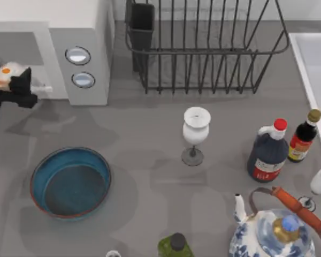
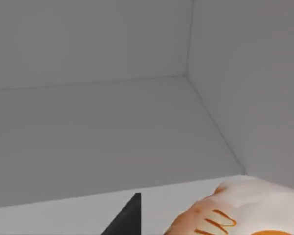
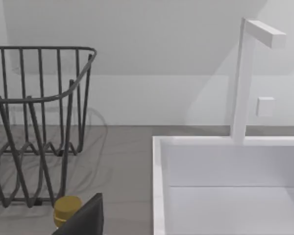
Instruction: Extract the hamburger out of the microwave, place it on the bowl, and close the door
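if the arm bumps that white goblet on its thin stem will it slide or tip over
The white goblet would probably tip rather than slide: its wide cup sits high on a thin stem over a small round foot. Once down it would likely roll, being round. The soy sauce jug stands nearby on the top view's right, so a fall that way might knock it.

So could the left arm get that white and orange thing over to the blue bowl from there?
Probably yes: the left claw seems to hold the white and orange thing at the microwave, and the bowl sits open just below.
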You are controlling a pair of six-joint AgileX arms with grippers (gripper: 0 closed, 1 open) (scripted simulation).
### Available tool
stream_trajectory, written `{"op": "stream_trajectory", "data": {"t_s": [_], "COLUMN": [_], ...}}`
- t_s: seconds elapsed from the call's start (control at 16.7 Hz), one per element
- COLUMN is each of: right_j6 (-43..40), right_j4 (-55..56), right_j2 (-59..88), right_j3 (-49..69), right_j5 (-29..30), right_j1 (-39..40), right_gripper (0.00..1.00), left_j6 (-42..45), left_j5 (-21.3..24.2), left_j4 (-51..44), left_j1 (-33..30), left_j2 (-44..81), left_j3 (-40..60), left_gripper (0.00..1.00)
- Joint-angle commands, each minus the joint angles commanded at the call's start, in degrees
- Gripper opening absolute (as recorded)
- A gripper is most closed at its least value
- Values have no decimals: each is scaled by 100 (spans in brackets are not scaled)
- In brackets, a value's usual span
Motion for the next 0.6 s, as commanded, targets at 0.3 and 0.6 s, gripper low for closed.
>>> {"op": "stream_trajectory", "data": {"t_s": [0.3,0.6], "right_j6": [0,0], "right_j4": [0,0], "right_j2": [0,0], "right_j3": [0,0], "right_j5": [0,0], "right_j1": [0,0], "right_gripper": [100,100], "left_j6": [45,59], "left_j5": [-748,-749], "left_j4": [-588,-568], "left_j1": [429,417], "left_j2": [-836,-829], "left_j3": [-75,-55], "left_gripper": [0,0]}}
